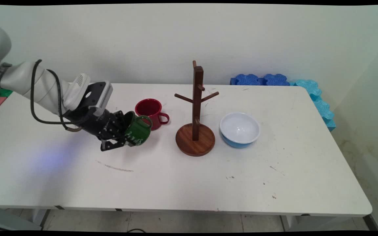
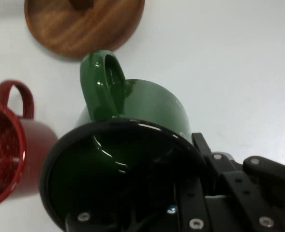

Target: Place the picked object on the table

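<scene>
My gripper (image 1: pixel 128 132) is shut on the rim of a green mug (image 1: pixel 138 130), which is tipped on its side just above the table with its mouth toward my hand. In the hand view the green mug (image 2: pixel 132 125) fills the middle, handle pointing away, one finger inside its dark mouth and the other outside its wall. A red mug (image 1: pixel 150 113) stands upright just behind the green one, handle to the right; the red mug (image 2: pixel 11 150) shows at the left of the hand view. A wooden mug tree (image 1: pixel 196 111) stands to the right.
A blue bowl with a white inside (image 1: pixel 240 128) sits right of the mug tree's round base (image 2: pixel 84 24). Blue foam blocks (image 1: pixel 264 79) line the table's far right edge. A dark streak (image 1: pixel 115 167) marks the white table (image 1: pixel 189 183) near the front.
</scene>
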`<state>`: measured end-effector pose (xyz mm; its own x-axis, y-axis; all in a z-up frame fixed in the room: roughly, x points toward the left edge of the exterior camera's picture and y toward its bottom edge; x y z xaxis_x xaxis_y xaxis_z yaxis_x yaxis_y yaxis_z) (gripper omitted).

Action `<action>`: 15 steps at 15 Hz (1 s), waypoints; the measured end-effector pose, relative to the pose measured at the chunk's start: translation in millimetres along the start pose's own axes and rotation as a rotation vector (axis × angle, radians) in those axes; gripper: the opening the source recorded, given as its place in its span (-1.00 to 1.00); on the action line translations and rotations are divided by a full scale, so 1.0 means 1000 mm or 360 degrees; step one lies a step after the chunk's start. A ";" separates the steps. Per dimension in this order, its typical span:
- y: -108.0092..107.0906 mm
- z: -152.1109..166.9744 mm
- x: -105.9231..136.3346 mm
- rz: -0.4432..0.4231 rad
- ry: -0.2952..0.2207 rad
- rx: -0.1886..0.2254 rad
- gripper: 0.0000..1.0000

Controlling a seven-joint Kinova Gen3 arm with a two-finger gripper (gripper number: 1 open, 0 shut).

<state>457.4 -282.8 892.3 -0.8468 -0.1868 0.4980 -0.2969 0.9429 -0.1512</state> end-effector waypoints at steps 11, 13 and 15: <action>-0.009 0.014 -0.009 0.0131 -0.0203 0.0014 -1.00; -0.012 0.019 -0.011 0.0158 -0.0242 0.0015 -1.00; -0.013 0.022 -0.013 0.0177 -0.0268 0.0014 -1.00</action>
<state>462.3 -298.9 869.0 -0.9363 -0.1256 0.3279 -0.2005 0.9579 -0.2054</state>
